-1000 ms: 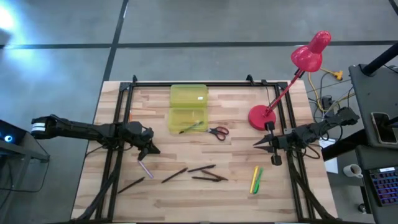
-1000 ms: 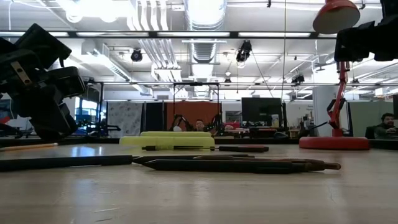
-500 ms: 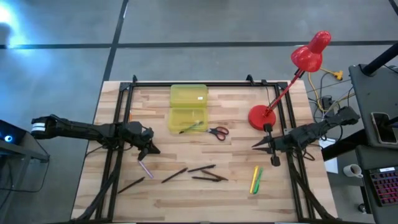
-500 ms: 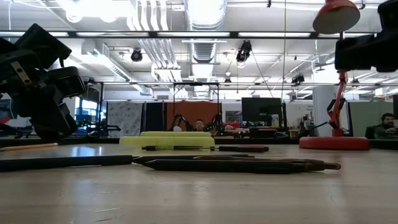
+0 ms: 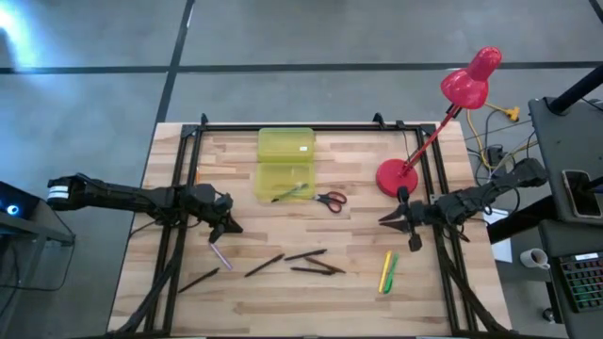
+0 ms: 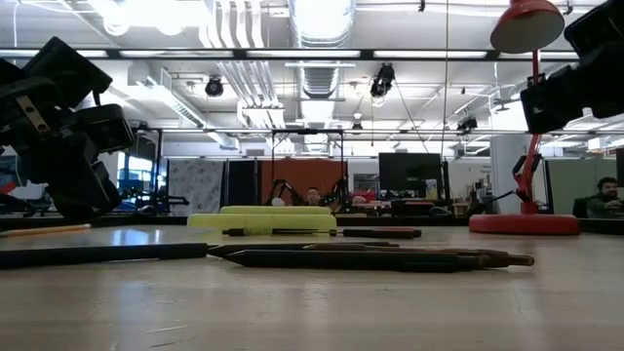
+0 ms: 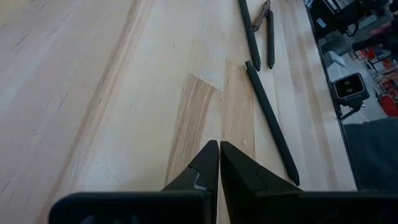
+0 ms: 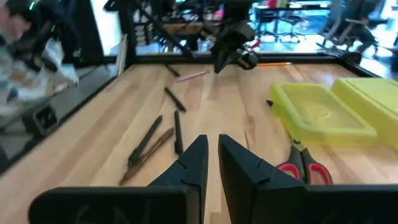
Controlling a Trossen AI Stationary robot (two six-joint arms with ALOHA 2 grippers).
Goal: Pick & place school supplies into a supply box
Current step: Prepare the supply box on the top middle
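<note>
The yellow-green supply box [image 5: 285, 165] lies open at the table's far middle, with a green pen [image 5: 290, 193] slanting across its near half. Red-handled scissors [image 5: 330, 199] lie flat to its right. Several dark pens [image 5: 306, 262] and a pink pen [image 5: 220, 255] lie flat nearer the front, and a yellow and a green marker [image 5: 386, 271] lie side by side at the right. My left gripper [image 5: 234, 227] hovers shut above the table left of the pens, holding nothing [image 7: 219, 143]. My right gripper [image 5: 384, 218] hangs right of the scissors, its fingers nearly together and holding nothing [image 8: 211, 138].
A pink desk lamp stands on its round base [image 5: 396, 176] at the far right, its head [image 5: 471, 80] beyond the table edge. A black metal frame [image 5: 301, 127] runs along the far edge and down both sides. Bare wood lies between the two grippers.
My right gripper has rolled about the line it points along and dipped slightly, staying right of the scissors. The left arm and all the supplies have kept still.
</note>
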